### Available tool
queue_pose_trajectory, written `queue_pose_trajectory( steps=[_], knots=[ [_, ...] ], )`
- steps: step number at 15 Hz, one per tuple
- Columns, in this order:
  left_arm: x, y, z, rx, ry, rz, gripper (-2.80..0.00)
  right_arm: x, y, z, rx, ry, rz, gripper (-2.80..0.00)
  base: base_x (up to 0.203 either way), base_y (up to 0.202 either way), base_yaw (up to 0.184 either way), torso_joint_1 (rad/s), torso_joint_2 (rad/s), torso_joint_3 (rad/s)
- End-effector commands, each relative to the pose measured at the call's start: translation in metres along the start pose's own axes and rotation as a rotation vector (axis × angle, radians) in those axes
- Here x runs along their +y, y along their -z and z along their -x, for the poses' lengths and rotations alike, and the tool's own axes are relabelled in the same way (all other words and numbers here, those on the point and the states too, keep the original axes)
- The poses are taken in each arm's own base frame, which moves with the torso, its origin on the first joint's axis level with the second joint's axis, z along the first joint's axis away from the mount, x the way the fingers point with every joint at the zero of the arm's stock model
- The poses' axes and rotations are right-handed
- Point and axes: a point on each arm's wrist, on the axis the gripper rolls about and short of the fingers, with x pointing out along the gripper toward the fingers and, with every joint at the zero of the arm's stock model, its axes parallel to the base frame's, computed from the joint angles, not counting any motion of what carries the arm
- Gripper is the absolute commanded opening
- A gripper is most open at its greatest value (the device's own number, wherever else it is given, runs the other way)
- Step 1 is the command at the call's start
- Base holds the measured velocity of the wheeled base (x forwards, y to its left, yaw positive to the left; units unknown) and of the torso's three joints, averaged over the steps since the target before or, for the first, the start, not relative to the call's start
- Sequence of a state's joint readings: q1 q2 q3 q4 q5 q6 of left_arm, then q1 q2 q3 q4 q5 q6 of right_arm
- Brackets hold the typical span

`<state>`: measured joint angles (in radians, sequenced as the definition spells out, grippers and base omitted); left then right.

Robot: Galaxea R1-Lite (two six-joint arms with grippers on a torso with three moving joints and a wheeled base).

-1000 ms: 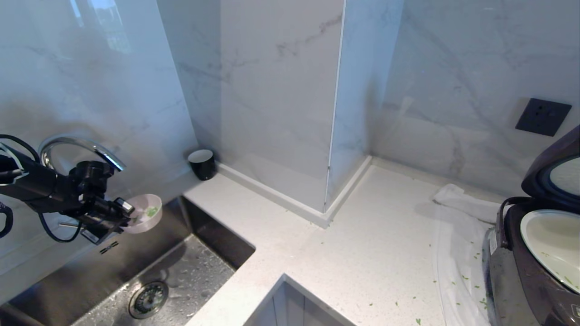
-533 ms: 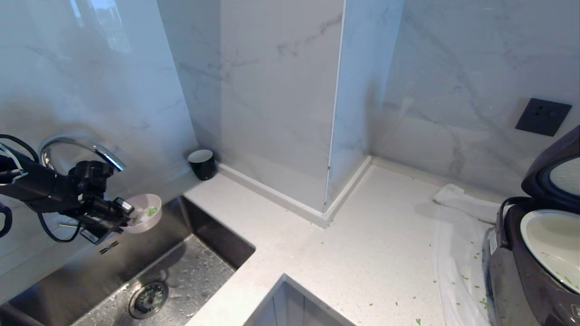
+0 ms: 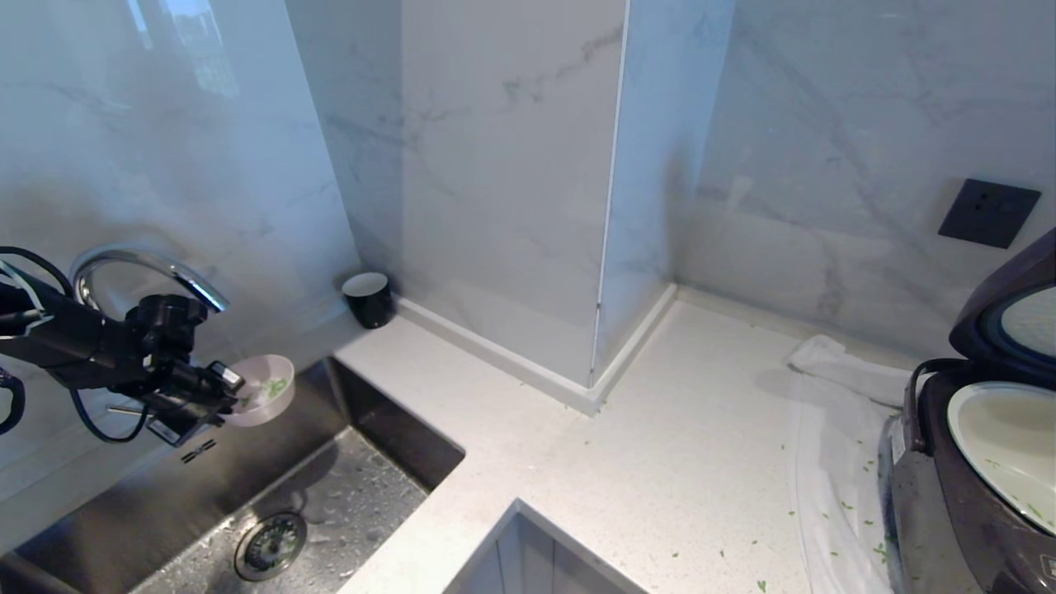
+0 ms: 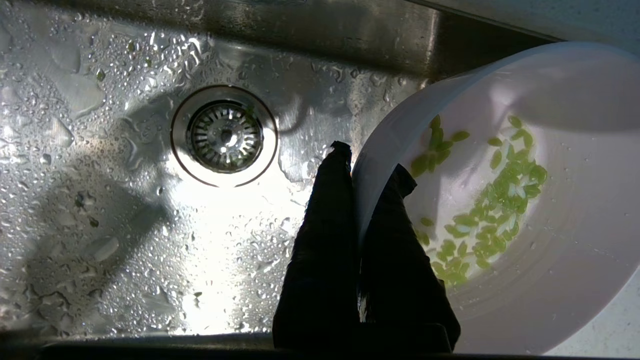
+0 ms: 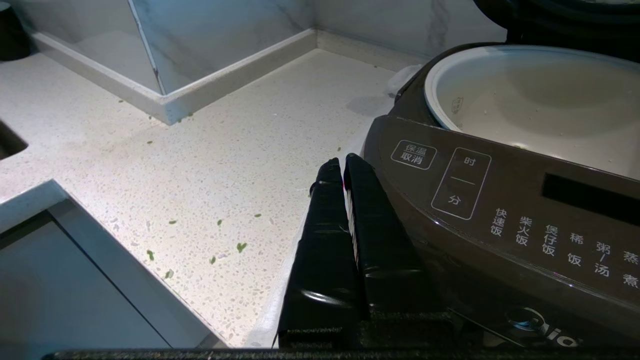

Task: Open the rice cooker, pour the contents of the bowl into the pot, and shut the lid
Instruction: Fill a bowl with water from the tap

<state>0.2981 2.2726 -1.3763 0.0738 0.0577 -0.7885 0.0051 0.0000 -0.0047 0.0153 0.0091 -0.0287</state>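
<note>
Nothing has shifted since the earlier frames: arm, bowl and cooker lie as before. Left gripper (image 3: pixel 233 394), at the far left above the sink (image 3: pixel 206 487), is clamped on the near rim of the bowl (image 3: pixel 266 388); in the left wrist view one finger (image 4: pixel 320 240) lies outside the wall and the other inside, pressed together on the rim. The bowl is held roughly level, clear of the sink floor, and the contents (image 4: pixel 487 210), green chopped bits, lie scattered across its whitish inside. Below it: wet sink floor and round drain (image 4: pixel 224 135). Behind the arm, a curved tap (image 3: pixel 148 268); at the wall corner, a small black cup (image 3: pixel 368 299) on the counter (image 3: pixel 627 462). Well apart, at the far right, stands the rice cooker (image 3: pixel 949 511) with the lid (image 3: pixel 1011 305) raised and the pot (image 3: pixel 1002 445) exposed; stray green bits dot the counter and a white cloth (image 3: pixel 833 445) beside it. Right gripper (image 5: pixel 344 167), fingers together and holding nothing, rests just beside the cooker's front panel.
</note>
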Motion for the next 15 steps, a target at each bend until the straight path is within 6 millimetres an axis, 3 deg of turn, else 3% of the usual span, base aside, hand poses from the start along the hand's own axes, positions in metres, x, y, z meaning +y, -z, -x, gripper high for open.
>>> queue_pose_trajectory(
  steps=[1, 15],
  knots=[
    [0.0007, 0.0001, -0.0010, 0.001, -0.003, 0.005, -2.80, 0.0000, 0.0000, 0.0000, 0.000, 0.000, 0.000, -2.80, 0.000, 0.000, 0.000, 0.000, 0.00, 0.000],
    [0.0016, 0.0042, -0.0052, 0.015, -0.013, 0.001, -2.80, 0.0000, 0.0000, 0.0000, 0.000, -0.003, 0.000, -2.80, 0.000, 0.000, 0.000, 0.000, 0.00, 0.000]
  ],
)
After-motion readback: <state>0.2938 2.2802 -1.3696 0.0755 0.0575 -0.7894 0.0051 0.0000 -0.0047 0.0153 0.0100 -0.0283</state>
